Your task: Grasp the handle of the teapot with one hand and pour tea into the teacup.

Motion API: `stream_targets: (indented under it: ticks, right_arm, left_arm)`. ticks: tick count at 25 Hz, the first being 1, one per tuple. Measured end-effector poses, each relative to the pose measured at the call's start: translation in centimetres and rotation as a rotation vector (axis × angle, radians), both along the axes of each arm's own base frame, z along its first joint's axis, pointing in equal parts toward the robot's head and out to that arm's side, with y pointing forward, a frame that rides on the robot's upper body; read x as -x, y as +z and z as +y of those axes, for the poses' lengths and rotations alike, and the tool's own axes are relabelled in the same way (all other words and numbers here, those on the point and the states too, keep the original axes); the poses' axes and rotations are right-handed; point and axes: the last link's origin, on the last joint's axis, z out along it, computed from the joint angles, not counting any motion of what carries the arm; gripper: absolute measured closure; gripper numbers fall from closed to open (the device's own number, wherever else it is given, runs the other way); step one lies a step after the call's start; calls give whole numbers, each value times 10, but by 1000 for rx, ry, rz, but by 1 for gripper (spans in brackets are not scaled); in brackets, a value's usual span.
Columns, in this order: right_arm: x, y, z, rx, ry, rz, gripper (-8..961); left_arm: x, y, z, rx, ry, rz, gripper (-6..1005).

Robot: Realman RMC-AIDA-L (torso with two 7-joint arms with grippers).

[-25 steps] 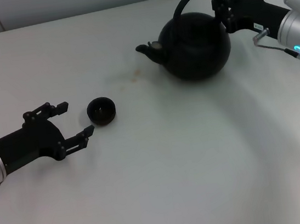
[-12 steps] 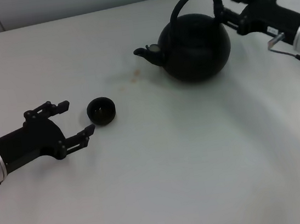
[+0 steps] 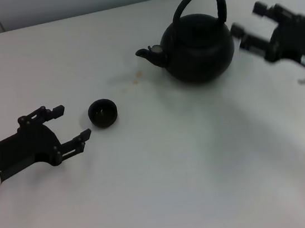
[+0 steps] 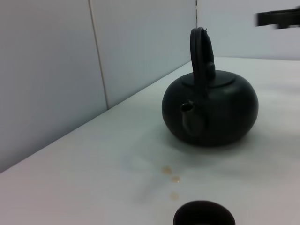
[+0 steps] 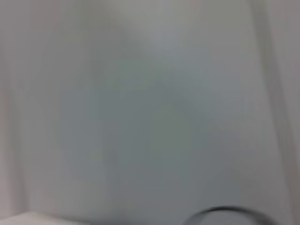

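Note:
The black teapot (image 3: 197, 49) stands on the white table at the back right, its spout (image 3: 149, 53) pointing left. Its arched handle (image 3: 219, 5) stands upright with nothing holding it. My right gripper (image 3: 247, 20) hovers just right of the teapot, open and clear of the handle. The small black teacup (image 3: 103, 112) sits at the middle left. My left gripper (image 3: 75, 122) is open just left of the cup and does not touch it. The left wrist view shows the teapot (image 4: 211, 110), its handle (image 4: 200, 51) and the cup's rim (image 4: 204, 216).
Small brown drops (image 3: 135, 81) mark the table (image 3: 177, 172) between cup and spout. A tiled wall (image 3: 70, 1) runs along the table's far edge. The right wrist view shows a blurred pale surface and the dark arc of the teapot's handle.
My right gripper has come off the teapot's handle and drawn back to the right. The teapot stays put. My left gripper has slid slightly back to the left.

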Motion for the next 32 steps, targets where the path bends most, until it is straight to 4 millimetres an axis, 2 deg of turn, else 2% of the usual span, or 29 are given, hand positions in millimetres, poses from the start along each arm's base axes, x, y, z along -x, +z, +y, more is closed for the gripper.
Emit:
stream_targets:
  ticks: [2,5,8,10,15,32]
  right_arm:
    - [3,-5,-7,35,45,-19,176]
    - [10,-25,-18,192,154,-115,177]
    - [12,-34,-13,259,152,-158,177]
    - [14,-45,-1,348,119,-213,177]
    - [17,-50,9,377,109,-251,178]
    - [17,-49,12,371,93,-250,176]
  left_arm:
    - [1,1,-2,-1,3,0,208]
    - [2,-1,-4,3,5,-2,208]
    - [1,-2,-4,7,4,-3,208]
    - [1,-3,-5,10,5,-5,208]
    - [4,-4,-8,13,12,-6,207]
    - [8,-4,-13,12,27,-7,207]
